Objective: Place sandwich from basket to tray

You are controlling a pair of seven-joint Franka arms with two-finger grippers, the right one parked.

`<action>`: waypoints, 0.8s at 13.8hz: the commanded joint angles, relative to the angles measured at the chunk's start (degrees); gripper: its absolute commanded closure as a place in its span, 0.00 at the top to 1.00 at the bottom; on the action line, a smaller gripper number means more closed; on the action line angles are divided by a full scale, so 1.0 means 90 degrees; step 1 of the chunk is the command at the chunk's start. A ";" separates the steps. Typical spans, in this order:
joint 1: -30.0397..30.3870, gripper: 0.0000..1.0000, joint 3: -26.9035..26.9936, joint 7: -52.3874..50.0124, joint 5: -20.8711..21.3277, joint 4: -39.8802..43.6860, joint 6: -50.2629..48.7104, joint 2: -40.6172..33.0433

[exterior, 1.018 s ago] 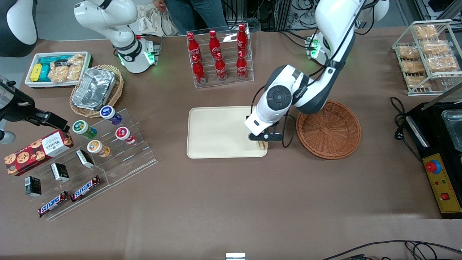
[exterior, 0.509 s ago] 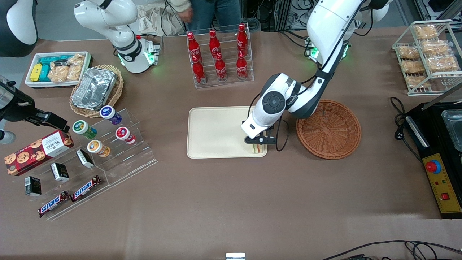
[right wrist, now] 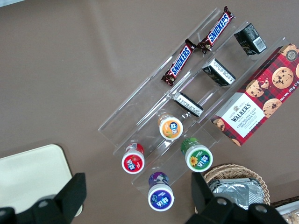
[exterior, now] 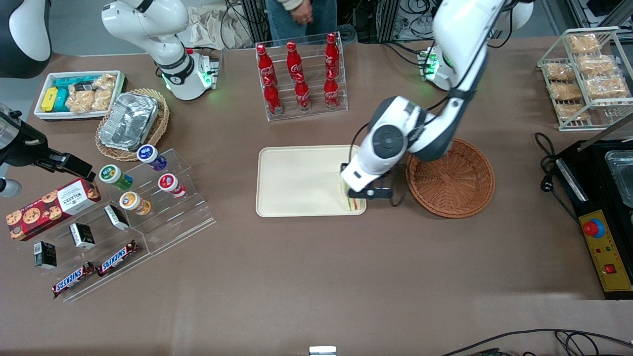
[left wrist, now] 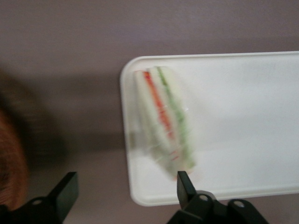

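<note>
Sandwich (left wrist: 163, 121) first, since it lies nearest the front camera of the task's things: it rests on its side on the tray (exterior: 296, 178), in the corner nearest the front camera and closest to the basket (exterior: 452, 178), with its layered edge of green, red and orange filling showing in the wrist view. It sits close to the tray's rim, probably because that corner was the shortest reach from the basket. Just above it hangs the left arm's hand (left wrist: 124, 191), its two fingers spread wide apart with nothing between them; one fingertip (left wrist: 184, 184) is near the sandwich's tip and the other is out over the bare counter (exterior: 316, 277), so the release looks done and the task, by my judgement, is all but complete, with only a clean lift away left. The round wicker basket beside the tray is empty. The counter is a plain brown hard surface, flat and slightly shiny, giving the tray a steady seat. Farther from the front camera stands a clear rack of red bottles (exterior: 301, 74), and at the counter's farthest edge a person (exterior: 296, 12) is standing amid cables and equipment frames, which suggests a laboratory set up like a shop display.
</note>
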 commanded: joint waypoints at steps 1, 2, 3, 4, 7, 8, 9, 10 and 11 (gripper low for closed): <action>0.0675 0.99 -0.0014 0.0912 0.0023 -0.0142 -0.0963 -0.0870; 0.0919 0.99 -0.0005 0.1292 0.0062 -0.0151 -0.1246 -0.1124; 0.1163 0.99 -0.0014 0.1586 0.0255 -0.0142 -0.1529 -0.1378; 0.1398 0.99 -0.0014 0.1763 0.0431 -0.0142 -0.1716 -0.1603; 0.1925 0.99 -0.0014 0.2077 0.0793 -0.0084 -0.2069 -0.2150; 0.2111 0.99 -0.0014 0.2300 0.0959 -0.0044 -0.2127 -0.2277; 0.2287 0.99 -0.0014 0.2679 0.1038 0.0004 -0.2195 -0.2385; 0.2453 0.99 -0.0014 0.3118 0.1058 0.0150 -0.2215 -0.2405; 0.2561 0.99 -0.0005 0.3471 0.1087 0.0258 -0.2225 -0.2415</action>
